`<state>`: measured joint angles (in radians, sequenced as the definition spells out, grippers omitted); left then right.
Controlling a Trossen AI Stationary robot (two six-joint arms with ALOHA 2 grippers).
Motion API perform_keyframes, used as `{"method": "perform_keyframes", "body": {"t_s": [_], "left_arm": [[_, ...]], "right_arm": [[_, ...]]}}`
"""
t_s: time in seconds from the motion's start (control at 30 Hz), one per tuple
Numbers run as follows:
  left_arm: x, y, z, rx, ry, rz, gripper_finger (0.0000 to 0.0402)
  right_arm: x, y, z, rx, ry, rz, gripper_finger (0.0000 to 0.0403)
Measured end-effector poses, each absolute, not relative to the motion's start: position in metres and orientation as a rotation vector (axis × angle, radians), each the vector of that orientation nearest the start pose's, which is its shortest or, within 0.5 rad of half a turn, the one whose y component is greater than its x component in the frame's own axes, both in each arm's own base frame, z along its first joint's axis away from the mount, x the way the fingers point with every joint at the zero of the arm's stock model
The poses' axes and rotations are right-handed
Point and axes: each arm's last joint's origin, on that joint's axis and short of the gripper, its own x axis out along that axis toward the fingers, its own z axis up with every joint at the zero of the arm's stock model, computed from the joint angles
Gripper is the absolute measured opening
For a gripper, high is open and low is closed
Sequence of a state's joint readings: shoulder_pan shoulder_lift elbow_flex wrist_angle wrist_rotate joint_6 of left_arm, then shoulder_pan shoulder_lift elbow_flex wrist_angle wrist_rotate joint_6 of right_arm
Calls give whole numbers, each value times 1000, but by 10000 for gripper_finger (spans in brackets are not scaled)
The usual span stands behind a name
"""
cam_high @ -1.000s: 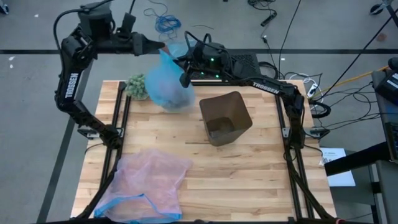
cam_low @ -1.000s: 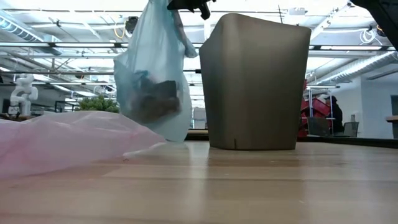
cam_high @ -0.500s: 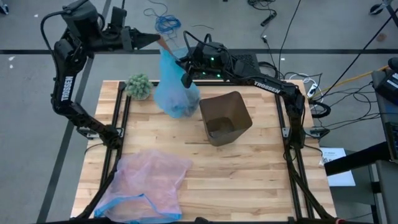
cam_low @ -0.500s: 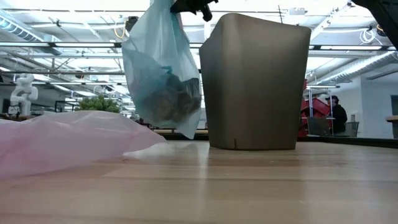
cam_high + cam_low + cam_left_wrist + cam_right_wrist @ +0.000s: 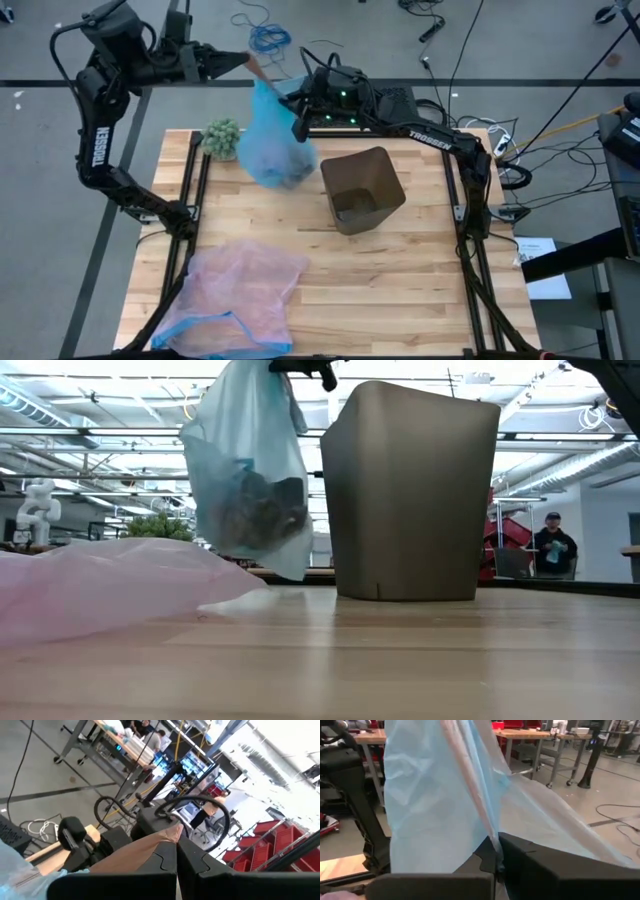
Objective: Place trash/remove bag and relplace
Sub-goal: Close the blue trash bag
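The light-blue bin bag (image 5: 272,140) hangs above the table's far edge, left of the brown bin (image 5: 362,188), trash (image 5: 255,510) sagging in its bottom. Both the left gripper (image 5: 247,62) and the right gripper (image 5: 298,118) are clamped on its upper edge. Thin, slippery film; I'd hold the bunched rim.

Grey floor (image 5: 60,140) strewn with cables (image 5: 268,38); workbenches (image 5: 530,735) and red bins (image 5: 280,840) stand behind.
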<state>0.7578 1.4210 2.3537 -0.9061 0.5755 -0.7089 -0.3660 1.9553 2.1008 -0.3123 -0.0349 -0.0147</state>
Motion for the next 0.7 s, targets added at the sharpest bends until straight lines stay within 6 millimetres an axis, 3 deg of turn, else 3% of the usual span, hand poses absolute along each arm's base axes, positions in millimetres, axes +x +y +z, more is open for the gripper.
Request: {"method": "perform_keyframes", "body": {"t_s": [0.17, 0.5, 0.7], "left_arm": [[131, 102, 596, -684, -40, 172, 0], [130, 100, 595, -690, -28, 157, 0], [128, 99, 596, -688, -29, 157, 0]], "right_arm": [[406, -156, 447, 10, 105, -327, 55], [355, -159, 506, 125, 46, -375, 206], [341, -164, 513, 206, 66, -334, 243]]}}
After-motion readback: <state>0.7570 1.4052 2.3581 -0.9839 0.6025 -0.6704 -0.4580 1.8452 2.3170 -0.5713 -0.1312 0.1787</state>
